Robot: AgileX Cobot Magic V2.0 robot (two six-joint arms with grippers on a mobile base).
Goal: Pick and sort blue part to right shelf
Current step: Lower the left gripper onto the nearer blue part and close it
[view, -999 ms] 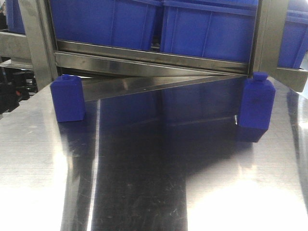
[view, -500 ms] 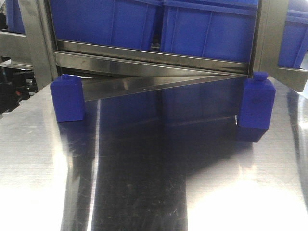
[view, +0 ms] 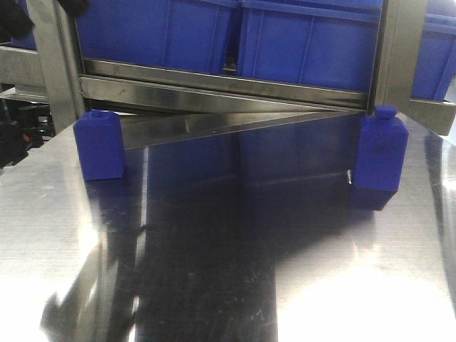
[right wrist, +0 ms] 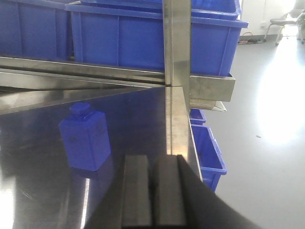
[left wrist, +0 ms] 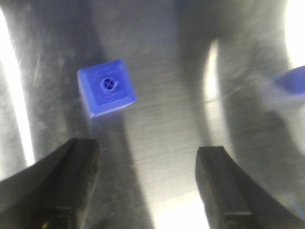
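While left end effector (left wrist: pixel 147 155) gapes (empty) — blue part (left wrist: pixel 107 88) sits beyond.

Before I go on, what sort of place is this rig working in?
Probably a factory or warehouse sorting station: blue plastic bins on steel shelving, a stainless worktable, and bare shop floor beside it.

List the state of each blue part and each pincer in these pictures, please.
Left blue part: upright on the steel table, not held.
Right blue part: upright beside the shelf post, not held.
Left pincer: open, empty, over the table.
Right pincer: shut, empty.
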